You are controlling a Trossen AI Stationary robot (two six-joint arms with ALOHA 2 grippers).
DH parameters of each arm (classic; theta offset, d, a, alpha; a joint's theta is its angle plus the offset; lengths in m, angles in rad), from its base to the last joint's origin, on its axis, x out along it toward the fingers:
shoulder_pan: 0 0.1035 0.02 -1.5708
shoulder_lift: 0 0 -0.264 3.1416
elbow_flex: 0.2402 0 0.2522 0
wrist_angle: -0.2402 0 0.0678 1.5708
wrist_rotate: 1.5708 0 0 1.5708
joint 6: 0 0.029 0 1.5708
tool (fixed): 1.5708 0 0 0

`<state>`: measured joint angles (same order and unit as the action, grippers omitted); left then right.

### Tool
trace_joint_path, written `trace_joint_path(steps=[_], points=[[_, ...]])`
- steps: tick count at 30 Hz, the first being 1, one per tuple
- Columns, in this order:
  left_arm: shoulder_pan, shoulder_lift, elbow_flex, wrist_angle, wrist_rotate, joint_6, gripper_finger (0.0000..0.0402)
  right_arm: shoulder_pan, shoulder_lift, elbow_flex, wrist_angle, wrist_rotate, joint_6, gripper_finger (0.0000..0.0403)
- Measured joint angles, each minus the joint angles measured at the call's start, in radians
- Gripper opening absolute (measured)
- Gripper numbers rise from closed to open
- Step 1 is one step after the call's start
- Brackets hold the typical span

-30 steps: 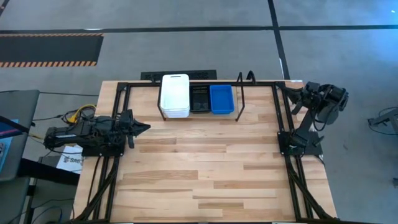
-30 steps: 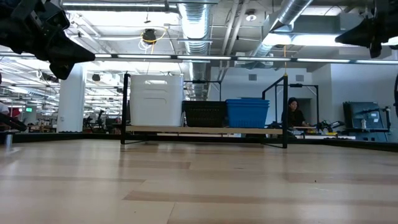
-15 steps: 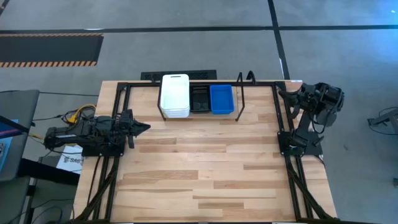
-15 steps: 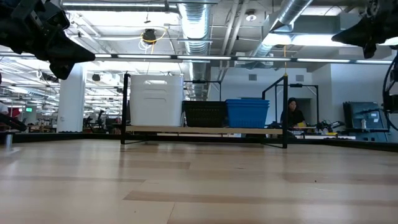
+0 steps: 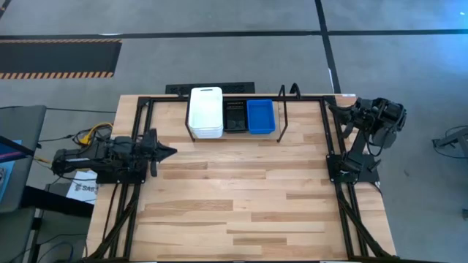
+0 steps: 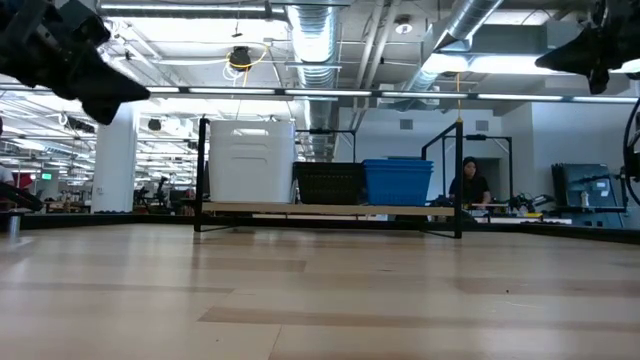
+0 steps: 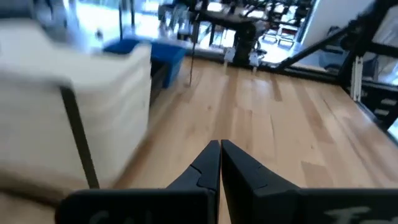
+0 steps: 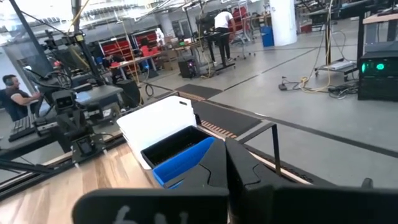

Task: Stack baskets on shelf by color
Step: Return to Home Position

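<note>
High view: locate the shelf (image 5: 282, 109) at the far edge of the table (image 5: 241, 212), with its long axis running left to right along that edge. It holds three groups side by side: the white baskets (image 5: 205, 111) at the left, the black baskets (image 5: 235, 115) in the middle and the blue baskets (image 5: 260, 117) at the right. In the low view the white stack (image 6: 250, 160) stands tallest, and the black (image 6: 328, 183) and blue (image 6: 398, 181) stacks are lower. No basket lies loose on the table, so judge the sorting complete.

Check the left gripper (image 5: 167, 150). It sits near the table's left edge, pointing toward the centre. The white stack lies beyond it toward the far edge and to its right, near but apart. The left wrist view shows its fingers (image 7: 208, 163) pressed together with nothing between them.

Check the right gripper (image 5: 338, 112). It hangs at the far right corner, level with the shelf's long axis and beyond its right end, apart from the looped divider. Its fingers (image 8: 214, 163) are likewise clenched on nothing.

Any move by either arm should lead away from the shelf. The right arm lies in line with the shelf's end, so watch it most closely.
</note>
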<state>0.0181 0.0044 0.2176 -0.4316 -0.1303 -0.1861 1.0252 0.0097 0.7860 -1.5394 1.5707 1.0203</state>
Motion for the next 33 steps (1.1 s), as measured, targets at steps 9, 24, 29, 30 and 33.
trace_joint_path(steps=[9,24,29,30,33], points=[[0.000,0.000,-0.024,0.169,0.231,0.317,0.0000,0.000,0.000,0.000,0.013,0.000,0.000,0.0002],[0.000,0.000,-0.194,0.463,0.245,0.214,0.0000,0.000,0.000,0.000,0.039,0.000,0.000,0.0002],[0.000,0.002,-0.200,0.449,0.201,0.181,0.0000,0.000,0.000,0.000,0.052,0.000,0.000,0.0002],[0.000,0.002,-0.200,0.447,0.191,0.181,0.0000,0.000,0.000,0.000,0.058,0.000,-0.003,0.0002],[0.000,0.002,-0.200,0.442,0.164,0.183,0.0000,0.000,0.000,0.000,0.064,0.000,-0.006,0.0002]])
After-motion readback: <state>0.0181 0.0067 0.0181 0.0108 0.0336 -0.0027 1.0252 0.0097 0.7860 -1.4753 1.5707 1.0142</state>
